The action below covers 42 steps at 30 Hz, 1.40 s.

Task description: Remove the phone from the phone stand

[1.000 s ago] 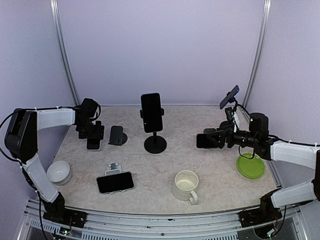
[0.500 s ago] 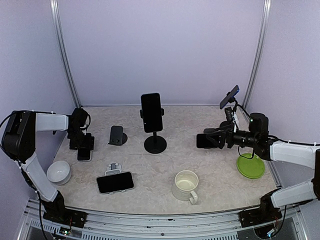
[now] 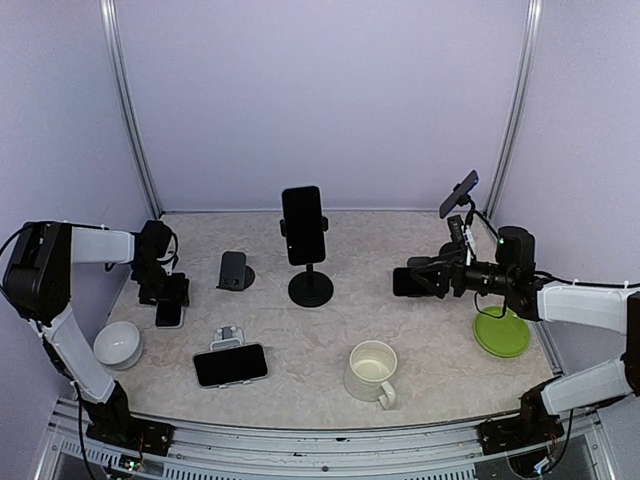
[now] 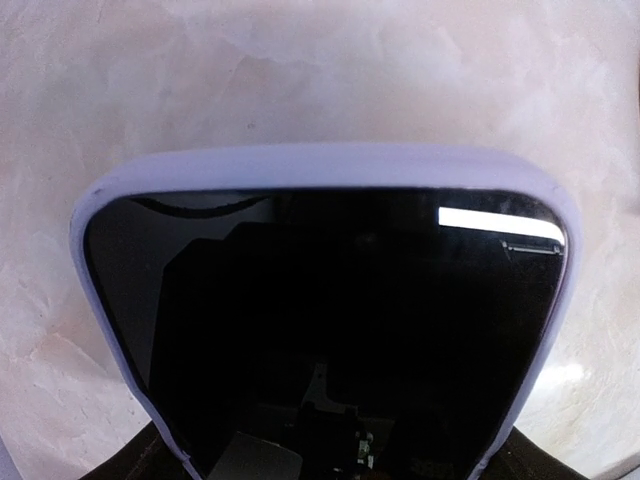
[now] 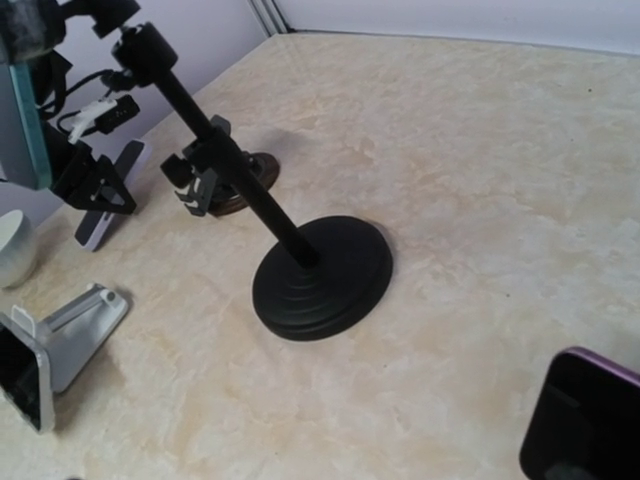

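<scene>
My left gripper [image 3: 165, 298] is shut on a phone in a pale lavender case [image 3: 168, 314], holding it low over the table's left side. The phone's dark screen [image 4: 320, 320] fills the left wrist view, with the fingers showing at its sides. The small black phone stand [image 3: 234, 270] sits empty to the gripper's right and also shows in the right wrist view [image 5: 215, 175]. My right gripper [image 3: 415, 281] hovers at the right, open and empty, near a dark phone with a purple edge [image 3: 404, 283] on the table, whose corner shows in the right wrist view [image 5: 585, 420].
A tall black stand [image 5: 322, 278] at centre holds a phone [image 3: 303, 225]. Another phone [image 3: 230, 364] leans on a white stand at the front. There is a white bowl [image 3: 117, 344], a cream mug [image 3: 371, 370], a green plate [image 3: 501, 332], and a clamp stand with a phone [image 3: 459, 194].
My left gripper has carried the lavender phone left, away from the small black stand, and lower toward the table. The right arm has not moved.
</scene>
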Each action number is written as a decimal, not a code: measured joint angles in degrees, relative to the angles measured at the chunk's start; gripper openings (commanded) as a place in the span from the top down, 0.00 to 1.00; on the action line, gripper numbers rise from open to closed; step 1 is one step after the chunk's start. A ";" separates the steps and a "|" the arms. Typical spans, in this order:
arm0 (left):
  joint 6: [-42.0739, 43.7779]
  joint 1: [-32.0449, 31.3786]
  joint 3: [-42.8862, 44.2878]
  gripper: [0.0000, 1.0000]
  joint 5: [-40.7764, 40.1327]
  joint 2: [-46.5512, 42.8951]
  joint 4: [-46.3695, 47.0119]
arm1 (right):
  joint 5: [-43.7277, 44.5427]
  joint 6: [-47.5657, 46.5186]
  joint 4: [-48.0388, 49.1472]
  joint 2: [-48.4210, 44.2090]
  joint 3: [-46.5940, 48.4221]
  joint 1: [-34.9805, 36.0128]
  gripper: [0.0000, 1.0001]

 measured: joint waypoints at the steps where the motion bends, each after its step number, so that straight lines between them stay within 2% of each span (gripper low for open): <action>1: -0.02 0.00 -0.44 0.41 0.00 -0.02 0.02 | -0.33 0.04 0.33 0.20 -0.02 0.00 0.00; 10: -0.15 -0.94 -2.10 0.36 -0.52 -2.64 -1.31 | -3.06 1.75 3.52 2.16 -0.76 0.00 0.00; 27: -0.13 -3.91 -1.14 0.01 -2.29 0.20 -1.49 | -4.09 2.19 4.26 2.45 -0.81 0.00 0.00; 36: -0.24 -5.70 -0.61 0.01 -3.58 -0.24 -1.33 | -3.50 2.14 4.07 1.29 -1.22 0.00 0.00; 42: -1.75 -8.28 0.28 0.01 -3.54 -5.03 1.18 | -2.80 2.14 3.96 0.24 -1.51 0.00 0.00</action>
